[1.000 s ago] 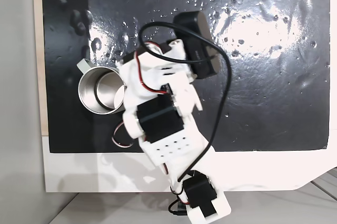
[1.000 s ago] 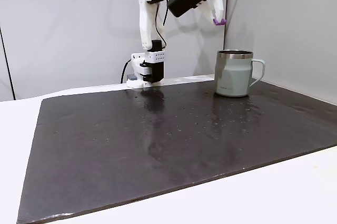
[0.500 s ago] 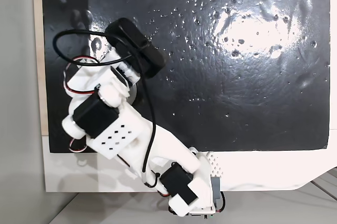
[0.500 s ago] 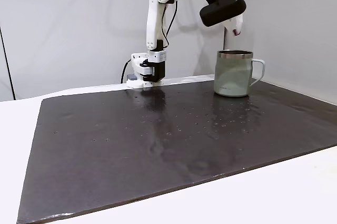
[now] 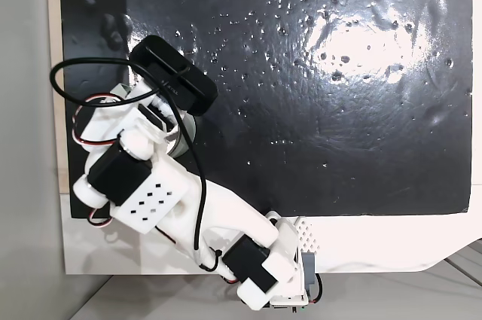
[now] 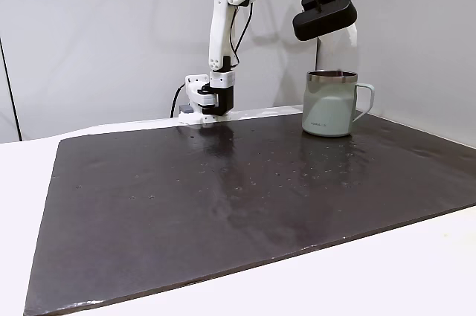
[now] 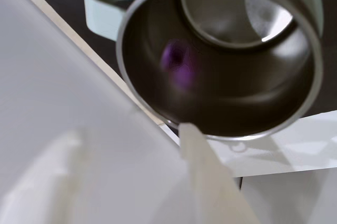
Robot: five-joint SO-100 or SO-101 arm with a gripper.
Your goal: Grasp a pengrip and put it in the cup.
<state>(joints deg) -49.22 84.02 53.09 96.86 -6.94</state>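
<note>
Pengrip [image 7: 178, 64] dropped, blurred, seemingly inside cup [image 7: 221, 124]

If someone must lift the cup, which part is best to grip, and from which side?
Probably the small handle. The cup stands upright on the dark mat, and in the side fixed view the handle sticks out to the right, free of obstacles, so come from that right side.
</note>
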